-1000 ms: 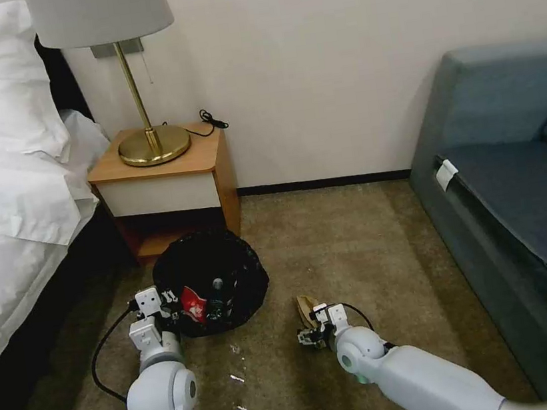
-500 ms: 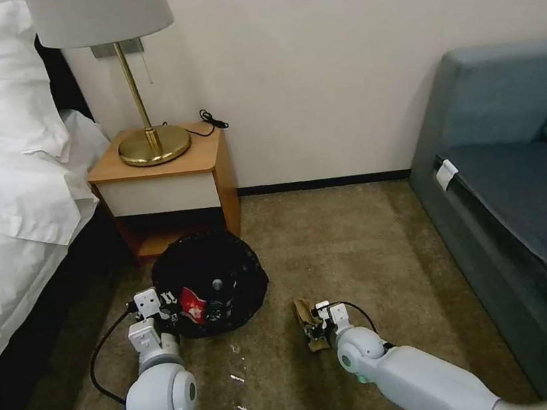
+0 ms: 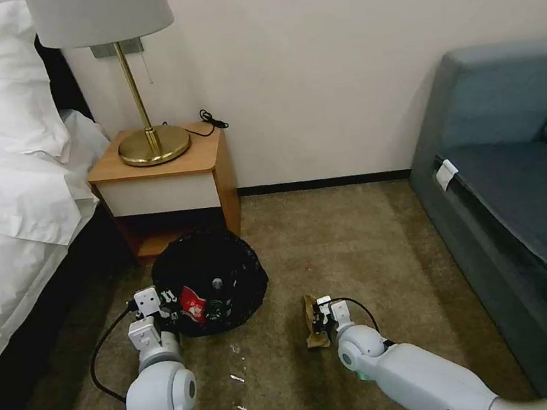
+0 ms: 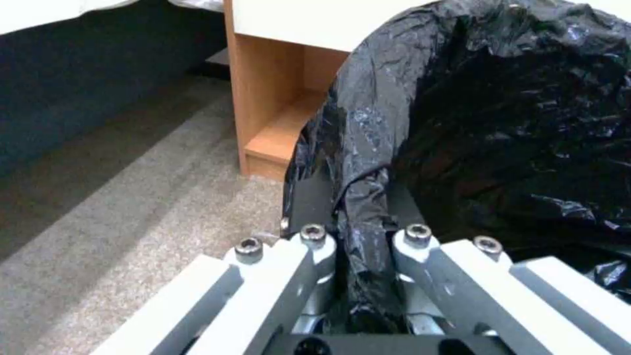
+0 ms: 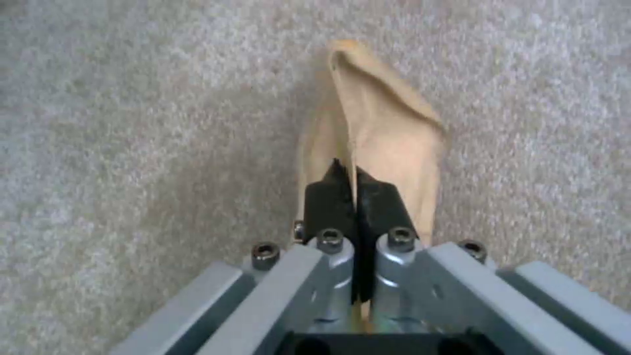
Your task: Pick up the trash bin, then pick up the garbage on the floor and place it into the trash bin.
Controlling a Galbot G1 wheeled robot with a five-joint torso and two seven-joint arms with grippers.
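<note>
Right claw [image 5: 355, 177] pinches the tan paper [image 5: 388, 133] over open carpet [image 3: 360, 247]; left claw [image 4: 358, 212] clamps the trash bin [image 3: 213, 280] rim.

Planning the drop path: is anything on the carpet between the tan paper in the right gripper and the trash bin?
Nothing visible: bare carpet separates the tan paper, pinched by the right gripper, from the trash bin held by the left gripper.

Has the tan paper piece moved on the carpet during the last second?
Yes. Pinched in the right pincer, the tan paper piece has shifted slightly toward the sofa and toward the robot; the trash bin stayed in place.
</note>
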